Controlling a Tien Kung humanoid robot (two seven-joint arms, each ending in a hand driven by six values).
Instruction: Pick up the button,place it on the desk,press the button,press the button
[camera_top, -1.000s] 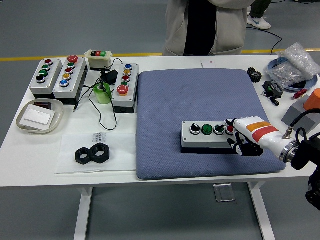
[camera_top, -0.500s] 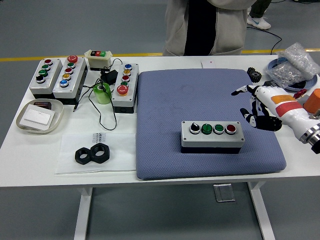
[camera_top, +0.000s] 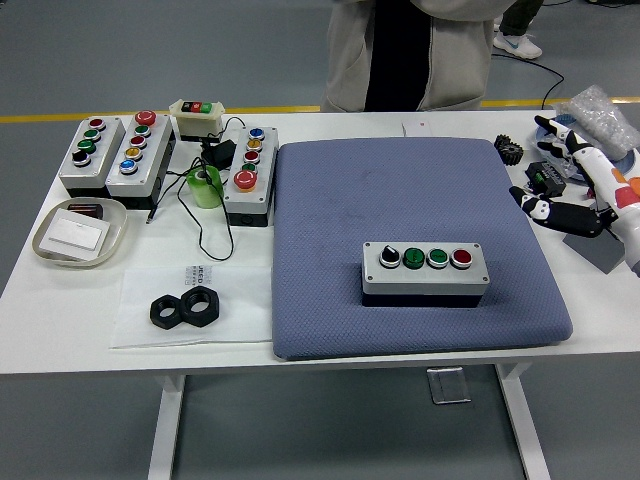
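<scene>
A grey button box (camera_top: 425, 272) lies on the blue mat (camera_top: 410, 200), in front of its middle. Its top carries a black knob, two green buttons and a red button (camera_top: 461, 258). My right hand (camera_top: 565, 175), white with black fingers, hangs over the table's right rear, well clear of the box. Its fingers are spread and hold nothing. The left arm does not show.
Three more button boxes (camera_top: 135, 150) and a small switch unit stand at the back left, with a green tape roll (camera_top: 205, 186) and cables. A shallow tray (camera_top: 78, 232) and two black nuts (camera_top: 185, 308) lie at the left. Small parts and a bag crowd the right rear. A person stands behind the table.
My right hand has left the box's red button and pulled back up and to the right, off the mat. The box has stayed where it was.
</scene>
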